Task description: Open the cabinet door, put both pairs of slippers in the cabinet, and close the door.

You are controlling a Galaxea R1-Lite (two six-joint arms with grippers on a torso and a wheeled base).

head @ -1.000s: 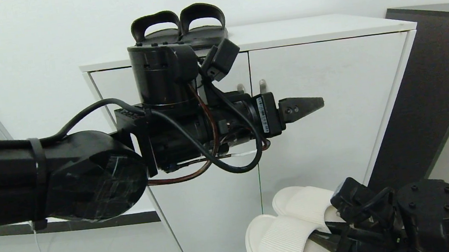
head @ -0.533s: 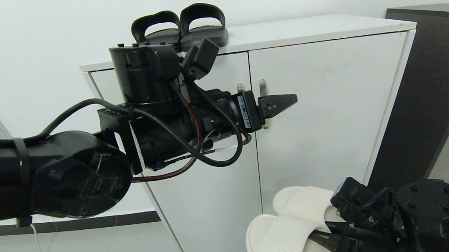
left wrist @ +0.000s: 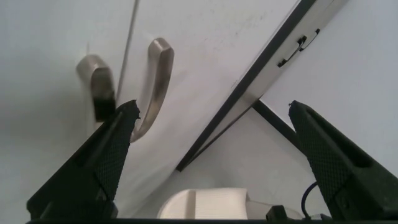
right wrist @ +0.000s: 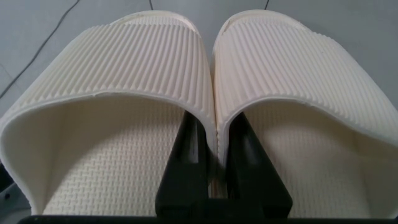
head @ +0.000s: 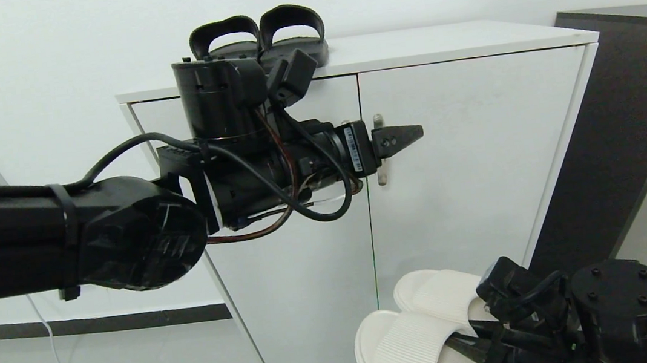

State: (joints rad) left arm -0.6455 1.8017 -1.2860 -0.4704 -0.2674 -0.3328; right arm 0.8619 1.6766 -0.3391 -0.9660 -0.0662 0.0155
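White slippers (head: pixel 413 329): a pair side by side, long axes running straight out from the right gripper (right wrist: pixel 216 146), toes pointing away from it toward the foot of the cabinet (head: pixel 479 157).
Right jaws: clenched on the pair; one finger reaches into each slipper and the two adjoining inner strap walls are pinched between them.
White slipper make: soft cream foam, finely ribbed upper bands, pebbled footbeds, rounded toes.
Black slippers (head: pixel 258 36): a pair on the cabinet top, above and behind the left gripper (head: pixel 412 133), side by side, arched straps upright, long axes running front to back.
Left jaws: spread wide, holding nothing, level with the handles and pointing across the door fronts.
Handles: two curved metal bars flanking the door seam; the right handle (left wrist: pixel 155 87) lies just inside one finger (left wrist: pixel 106 155), the left handle (left wrist: pixel 99 87) beside that fingertip; contact cannot be told.
Finger pads: black, with a fine grid texture.
Doors: flat, matte white, both shut, with a thin vertical seam.
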